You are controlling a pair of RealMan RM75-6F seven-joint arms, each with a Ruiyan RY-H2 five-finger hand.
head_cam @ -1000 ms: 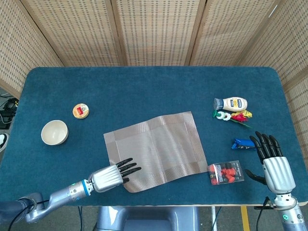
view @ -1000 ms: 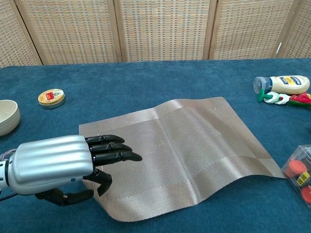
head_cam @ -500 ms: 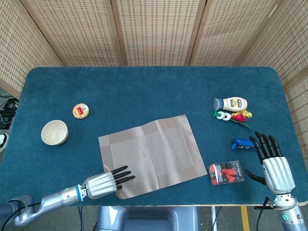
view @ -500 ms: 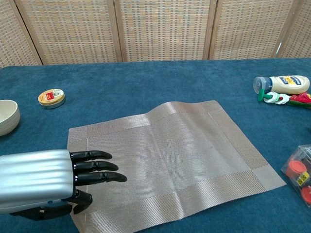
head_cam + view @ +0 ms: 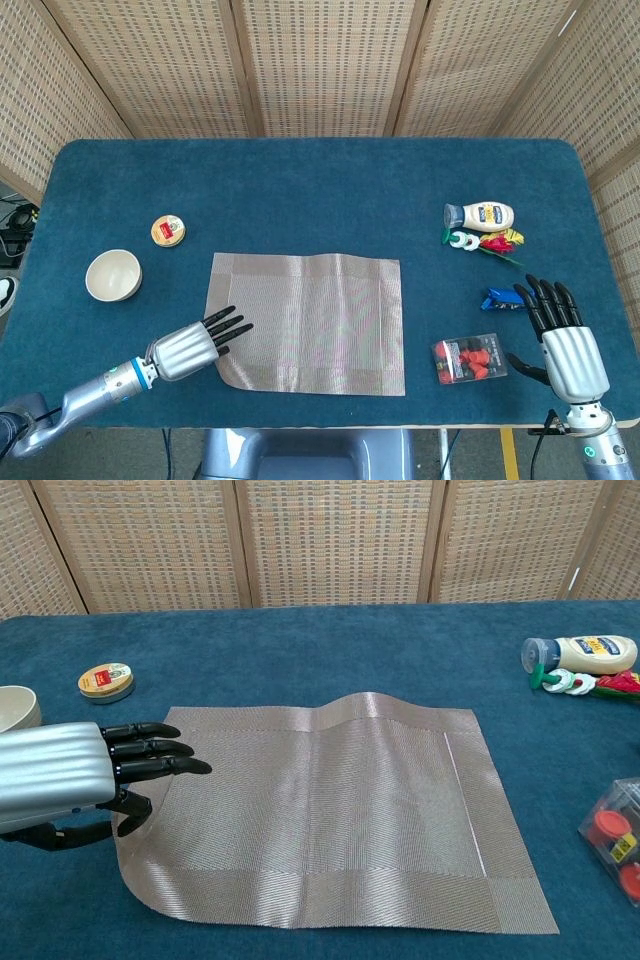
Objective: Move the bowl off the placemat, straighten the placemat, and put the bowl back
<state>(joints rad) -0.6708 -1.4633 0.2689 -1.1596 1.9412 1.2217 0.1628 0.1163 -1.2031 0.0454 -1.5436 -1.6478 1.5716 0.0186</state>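
Woven beige mat (image 5: 307, 322) lies near the table's front edge, its long axis running 9 to 3 o'clock and roughly square with that edge, though a ripple stands up along its far side and the front-left corner curls. Left hand (image 5: 188, 346) sits at the mat's 9 o'clock edge, fingers extended and close together over the weave, thumb tucked low by the edge; whether it pinches the mat I cannot tell. Bowl (image 5: 113, 275) stands off the mat at about 10 o'clock from that hand, near it, so the left hand is judged the one to fetch it. Right hand (image 5: 567, 339) hovers spread and empty, well apart at 3 o'clock. Blue cloth table (image 5: 300, 190) also carries a tin (image 5: 167, 231), bottle (image 5: 482, 215) and box (image 5: 468, 360); wicker screens (image 5: 320, 60) stand behind.
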